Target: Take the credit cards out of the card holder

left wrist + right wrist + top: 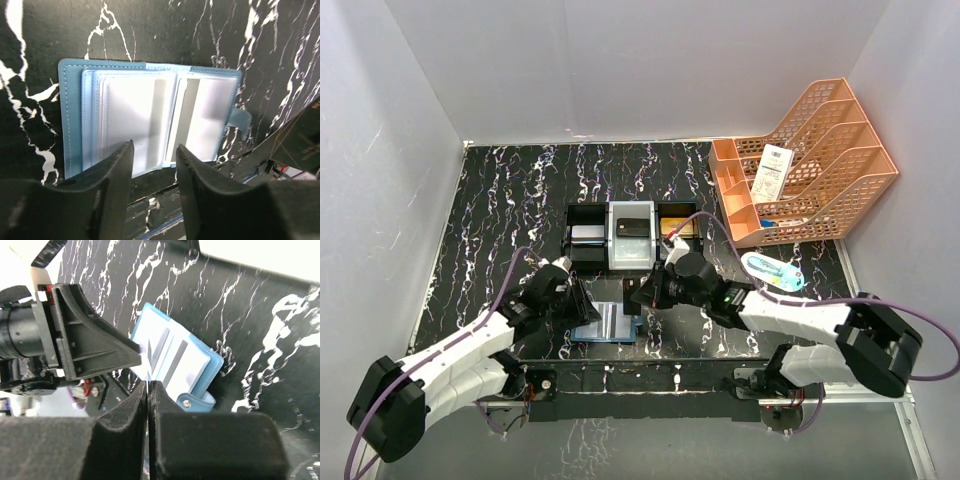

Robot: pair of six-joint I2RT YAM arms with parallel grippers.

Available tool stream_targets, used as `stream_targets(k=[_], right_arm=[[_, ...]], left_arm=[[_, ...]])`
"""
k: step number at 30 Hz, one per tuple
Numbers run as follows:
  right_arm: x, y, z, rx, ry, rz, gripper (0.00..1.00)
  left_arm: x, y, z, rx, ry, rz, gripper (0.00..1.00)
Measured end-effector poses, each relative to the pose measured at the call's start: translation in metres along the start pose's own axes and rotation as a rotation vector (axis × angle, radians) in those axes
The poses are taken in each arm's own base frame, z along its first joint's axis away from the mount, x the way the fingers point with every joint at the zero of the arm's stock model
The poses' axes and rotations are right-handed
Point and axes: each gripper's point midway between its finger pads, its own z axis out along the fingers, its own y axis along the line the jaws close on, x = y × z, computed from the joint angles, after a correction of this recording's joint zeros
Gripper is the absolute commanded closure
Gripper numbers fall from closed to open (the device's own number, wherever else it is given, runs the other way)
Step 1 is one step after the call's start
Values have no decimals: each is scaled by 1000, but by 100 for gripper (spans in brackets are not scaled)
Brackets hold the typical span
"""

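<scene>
We see the teal-blue folding card holder (608, 322) lying open, clear pockets up, at 6 o'clock on the black marbled table (500, 220). Our left gripper (154, 150) hovers at its 9 o'clock side, jaws slightly parted and empty. Our right gripper (148, 385), at 2 o'clock, is pressed closed. At 12 o'clock, a black-and-white plastic tray (585, 213) holds a greyish card (588, 235), a black card (632, 226) and a gold card (677, 229).

I see bright, even overhead light up top. On my left wrist view, glare whitens the pockets of the card holder (150, 117), and the left pincer (155, 148) near the lens is dark and soft-edged.
</scene>
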Motion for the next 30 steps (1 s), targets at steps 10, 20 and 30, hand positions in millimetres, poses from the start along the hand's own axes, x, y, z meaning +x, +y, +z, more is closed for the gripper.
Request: stream_targets(k=[10, 20, 30], right_arm=[[-79, 22, -38, 57, -282, -506, 100], [-142, 16, -29, 293, -363, -933, 100], [-176, -23, 17, 512, -245, -1063, 100]], left_arm=[[-52, -39, -54, 37, -212, 46, 16], [-70, -6, -75, -221, -273, 35, 1], [-88, 28, -73, -454, -268, 33, 1]])
